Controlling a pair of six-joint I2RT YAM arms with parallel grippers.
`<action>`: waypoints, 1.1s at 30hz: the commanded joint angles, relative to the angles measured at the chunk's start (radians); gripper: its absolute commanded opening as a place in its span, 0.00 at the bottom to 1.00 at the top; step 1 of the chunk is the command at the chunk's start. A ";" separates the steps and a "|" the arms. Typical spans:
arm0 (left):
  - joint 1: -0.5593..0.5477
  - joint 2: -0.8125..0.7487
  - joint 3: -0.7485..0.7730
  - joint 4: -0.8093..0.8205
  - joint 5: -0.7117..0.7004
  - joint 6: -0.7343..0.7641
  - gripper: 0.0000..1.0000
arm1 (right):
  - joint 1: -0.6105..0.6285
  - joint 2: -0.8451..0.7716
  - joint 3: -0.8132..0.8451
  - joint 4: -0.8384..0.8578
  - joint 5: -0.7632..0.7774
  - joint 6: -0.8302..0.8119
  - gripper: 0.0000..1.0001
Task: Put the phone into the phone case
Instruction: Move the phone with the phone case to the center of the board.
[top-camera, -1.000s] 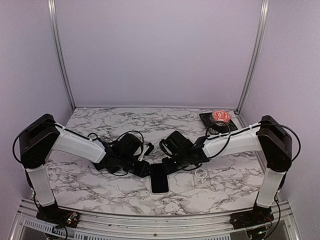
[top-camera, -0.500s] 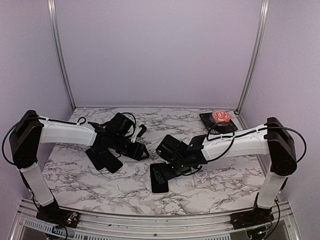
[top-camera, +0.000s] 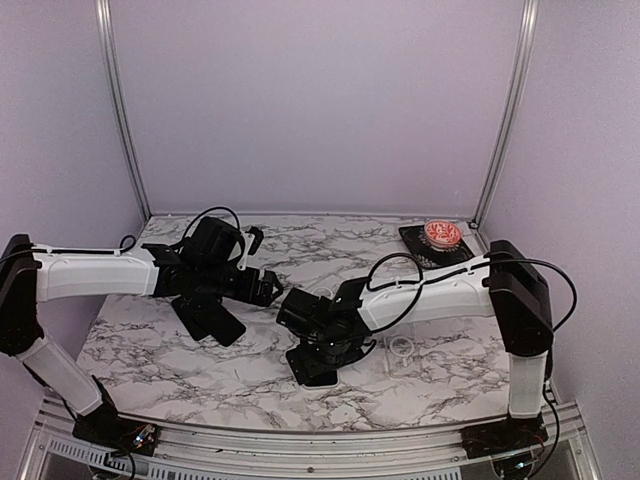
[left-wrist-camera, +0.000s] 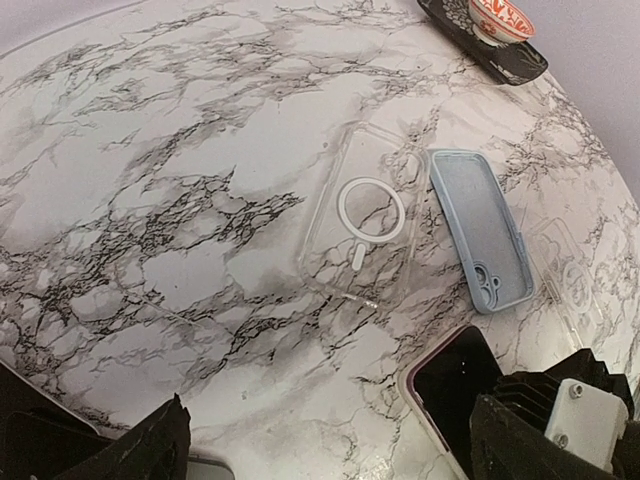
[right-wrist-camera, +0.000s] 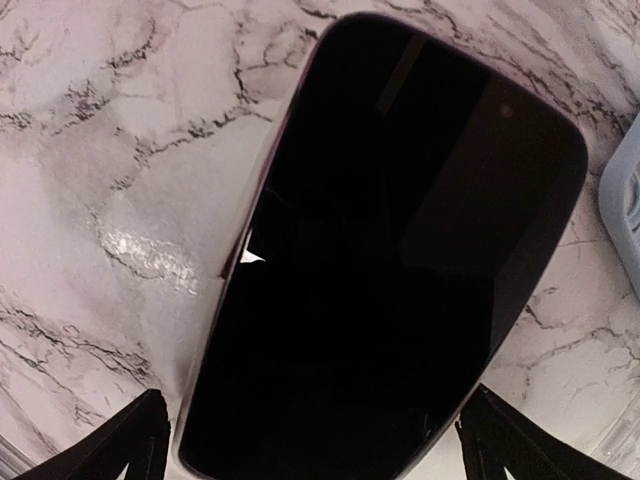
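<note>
Hovering right claw (right-wrist-camera: 320, 440) directly over the phone (right-wrist-camera: 390, 250), jaws wide apart, nothing held. Left claw (left-wrist-camera: 340, 445) also spread and empty, beyond the phone's left side. Phone flat, screen up, pale rim (left-wrist-camera: 412, 385) hugging its edge: probably cased, unconfirmed. Clear case (left-wrist-camera: 365, 215) and blue case (left-wrist-camera: 480, 235) lie empty past the phone. Bare marble table (left-wrist-camera: 150, 150) left of the phone; room to lift away.

soft, even light from above with a lilac cast, faint shadows lay on the marble table (top-camera: 160, 360), a bright glare patch at centre left of the right wrist view, phone (right-wrist-camera: 390, 260) screen showed black and mirror-like, lower corners soft
</note>
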 joint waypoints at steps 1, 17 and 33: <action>-0.001 -0.040 -0.036 0.055 -0.027 0.005 0.99 | 0.033 0.053 0.076 -0.161 0.035 0.037 0.99; -0.002 -0.031 -0.054 0.077 -0.032 0.022 0.99 | 0.031 0.078 0.058 -0.117 0.011 -0.010 0.74; -0.002 -0.030 -0.099 0.169 0.032 -0.010 0.99 | 0.025 -0.052 -0.061 0.069 0.093 -0.096 0.06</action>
